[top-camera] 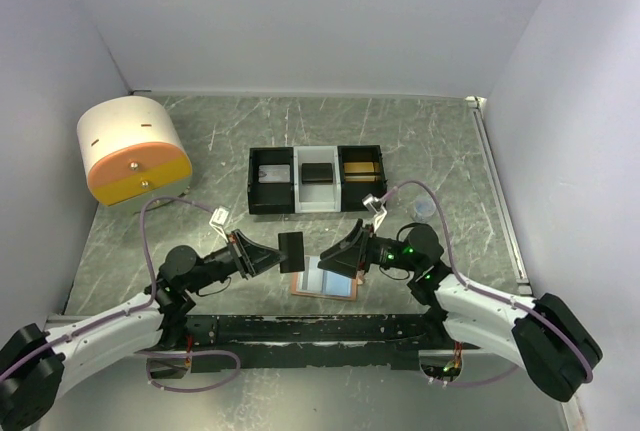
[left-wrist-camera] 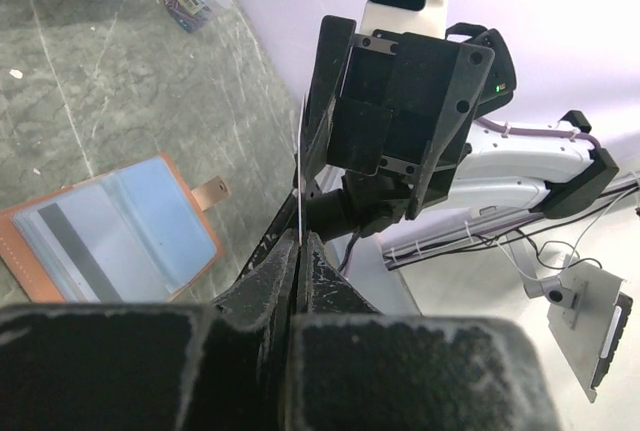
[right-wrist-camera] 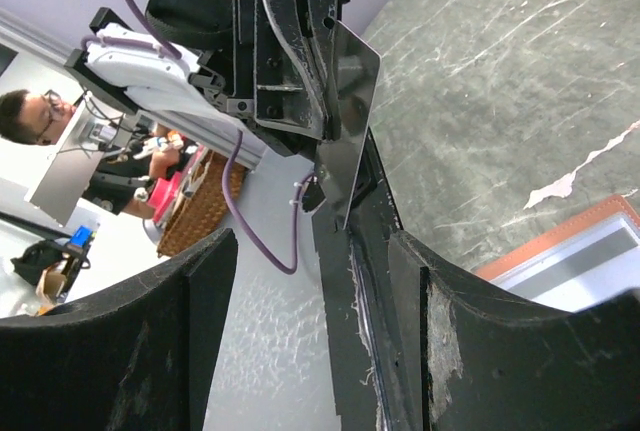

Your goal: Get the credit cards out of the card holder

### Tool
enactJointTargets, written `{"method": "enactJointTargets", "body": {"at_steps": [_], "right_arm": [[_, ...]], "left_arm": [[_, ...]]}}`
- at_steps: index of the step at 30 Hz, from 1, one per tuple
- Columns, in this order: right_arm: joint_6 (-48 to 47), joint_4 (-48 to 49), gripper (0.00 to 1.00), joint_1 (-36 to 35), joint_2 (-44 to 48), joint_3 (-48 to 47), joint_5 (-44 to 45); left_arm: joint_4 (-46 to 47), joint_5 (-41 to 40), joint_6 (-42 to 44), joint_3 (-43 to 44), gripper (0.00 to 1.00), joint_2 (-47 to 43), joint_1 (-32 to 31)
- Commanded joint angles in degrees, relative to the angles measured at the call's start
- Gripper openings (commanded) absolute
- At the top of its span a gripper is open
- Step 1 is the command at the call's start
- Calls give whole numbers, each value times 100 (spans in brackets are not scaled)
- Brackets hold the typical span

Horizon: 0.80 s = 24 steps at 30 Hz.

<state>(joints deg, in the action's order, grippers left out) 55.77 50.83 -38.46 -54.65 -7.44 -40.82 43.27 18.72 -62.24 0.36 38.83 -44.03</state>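
DESK: While the left pincer [top-camera: 277, 253] stands clamped on a dark card [top-camera: 291, 251], where does the card holder [top-camera: 327, 282] lie?

PHOTOGRAPHER: Flat and open on the grey table [top-camera: 450, 151], below the tips of the right pincer [top-camera: 338, 255] and just to the near right of the left one's tips. A salmon-orange edge frames its pale blue lining. A striped card [left-wrist-camera: 75, 246], light with one dark band, sits in its pocket.

DESK: And the held card?

PHOTOGRAPHER: Raised clear of the table and held level. Its free part juts out toward the right pincer.

DESK: How does the right pincer stand?

PHOTOGRAPHER: Jaws apart, nothing between them, facing the left pincer across the card. The card's free edge is close to those open fingers; whether it touches them cannot be told.

DESK: What lies farther out?

PHOTOGRAPHER: Just beyond the right pincer, a small clear container [top-camera: 424, 208] sits on the table. Beyond both pincers stands a three-compartment tray [top-camera: 252, 181], black at the ends and white in the middle. A pale card [top-camera: 272, 175] lies in the bay on the left pincer's side, a black card [top-camera: 318, 172] in the middle bay and a gold-coloured card [top-camera: 360, 168] in the bay on the right pincer's side. Well out beyond the left pincer, toward the left wall, is a rounded box [top-camera: 133, 146], white on top, orange and yellow in front.
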Motion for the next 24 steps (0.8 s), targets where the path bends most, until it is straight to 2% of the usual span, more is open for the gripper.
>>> {"method": "enactJointTargets", "body": {"at_steps": [1,9,15,20,24], "right_arm": [[-207,-174,63,-54,140,-144,163],[-183,-252,61,-104,-20,-301,298],[-226,-173,60,-419,-739,-833,373],[-270,108,54,-742,-1162,-1054,383],[-234,160,42,-769,-1251,-1014,399]], "left_arm": [[665,200,-103,-262,7,75,39],[497,225,-98,-232,7,-69,35],[550,270,-110,-219,7,-44,35],[741,298,-175,-205,7,130,35],[815,279,-224,-255,7,145,35]]}}
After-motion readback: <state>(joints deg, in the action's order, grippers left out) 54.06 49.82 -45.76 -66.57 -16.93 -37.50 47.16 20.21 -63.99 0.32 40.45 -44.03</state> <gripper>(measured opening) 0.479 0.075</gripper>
